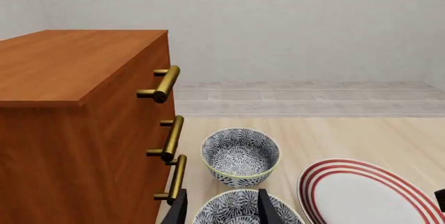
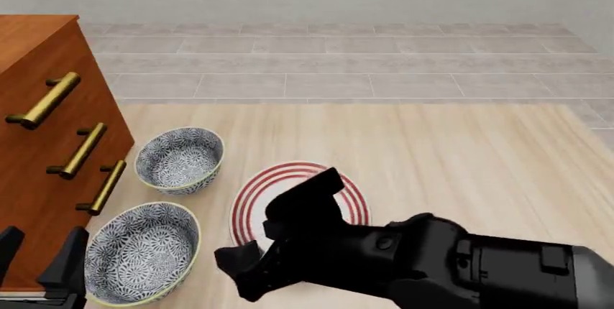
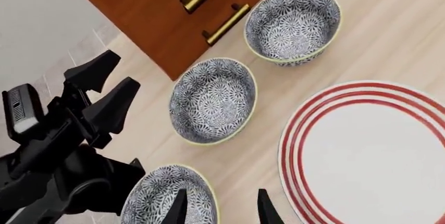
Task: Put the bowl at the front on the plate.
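Observation:
Three alike blue-patterned bowls stand in a row beside the cabinet. The bowl at the front (image 3: 156,199) shows only in the right wrist view. The side of its rim towards the plate lies between the fingers of my open right gripper (image 3: 221,209). The plate (image 3: 375,156) with red rings lies just beside it, and in the front view the plate (image 2: 251,197) is partly hidden by my right arm (image 2: 403,259). My left gripper (image 2: 39,255) is open and holds nothing, left of the middle bowl (image 2: 142,251).
A wooden cabinet (image 2: 39,72) with brass handles (image 2: 86,149) stands at the left, close to the bowls. The far bowl (image 2: 180,159) sits nearest its drawers. The two arms are near each other at the front left.

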Motion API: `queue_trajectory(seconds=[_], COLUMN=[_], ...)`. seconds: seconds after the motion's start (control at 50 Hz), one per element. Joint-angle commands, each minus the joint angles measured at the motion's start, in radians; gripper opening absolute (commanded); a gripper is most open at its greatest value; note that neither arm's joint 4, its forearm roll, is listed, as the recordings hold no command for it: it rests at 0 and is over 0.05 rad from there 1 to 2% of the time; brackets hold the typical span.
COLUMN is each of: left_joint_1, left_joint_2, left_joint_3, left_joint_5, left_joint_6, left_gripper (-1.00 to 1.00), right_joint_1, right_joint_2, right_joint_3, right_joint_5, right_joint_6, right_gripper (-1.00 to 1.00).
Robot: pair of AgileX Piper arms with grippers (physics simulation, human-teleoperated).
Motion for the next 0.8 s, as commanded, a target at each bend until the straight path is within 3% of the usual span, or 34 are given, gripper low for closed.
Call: queue_trajectory(seconds=[0.02,0.48,0.8], left_joint_1=[0.0,0.0,0.0], left_joint_2=[0.0,0.0,0.0], left_joint_3=[0.0,0.0,0.0], left_joint_5=[0.0,0.0,0.0], left_joint_6=[0.0,0.0,0.0], left_gripper=[1.0,1.0,1.0], right_joint_1=[0.029,0.059,0.113], right_joint_2=[0.069,0.223,0.309], right_joint_3=[0.022,0.051,0.036], right_joint_5=[-0.059,-0.174,-0.222], right_joint_6=[0.037,0.119,0.135], right_gripper=[1.0,1.0,1.0])
